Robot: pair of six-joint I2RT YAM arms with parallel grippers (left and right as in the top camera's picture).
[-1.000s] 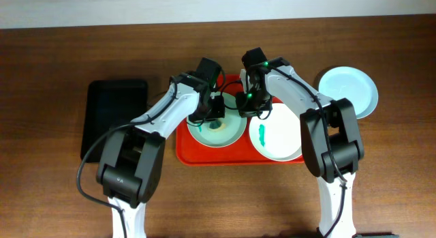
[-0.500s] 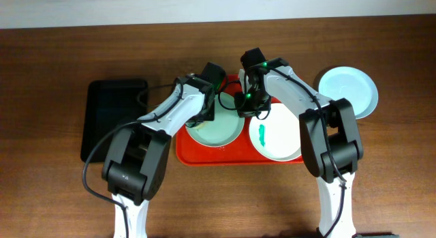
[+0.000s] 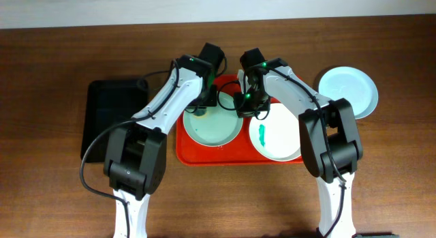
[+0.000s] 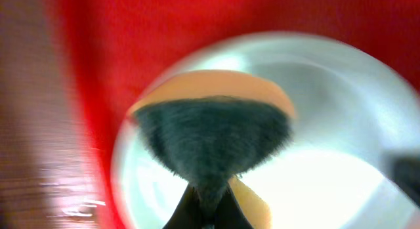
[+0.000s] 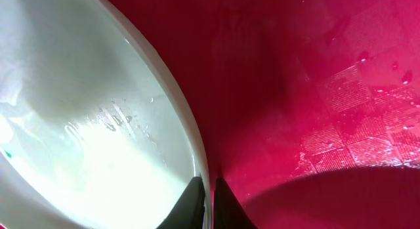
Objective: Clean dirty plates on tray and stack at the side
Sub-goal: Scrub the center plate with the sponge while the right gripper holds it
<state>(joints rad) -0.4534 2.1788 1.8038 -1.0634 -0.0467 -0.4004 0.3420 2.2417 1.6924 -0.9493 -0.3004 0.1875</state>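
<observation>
Scrubber (image 4: pixel 213 134) over the left plate (image 3: pixel 216 129), its rim pinched.
Overhead: the tray (image 3: pixel 185 155) holds that plate and a teal-smeared plate (image 3: pixel 276 134); a third plate (image 3: pixel 347 91) lies on the table (image 3: pixel 54 183) to the right, a black tray (image 3: pixel 112 119) to the left. Left wrist, blurred: my left gripper (image 4: pixel 205 212) clamps the dark, orange-backed scrubber above the plate. Right wrist: my right gripper (image 5: pixel 209 204) is closed narrow on the plate's rim, with droplets (image 5: pixel 367 58) on the tray beside it.
</observation>
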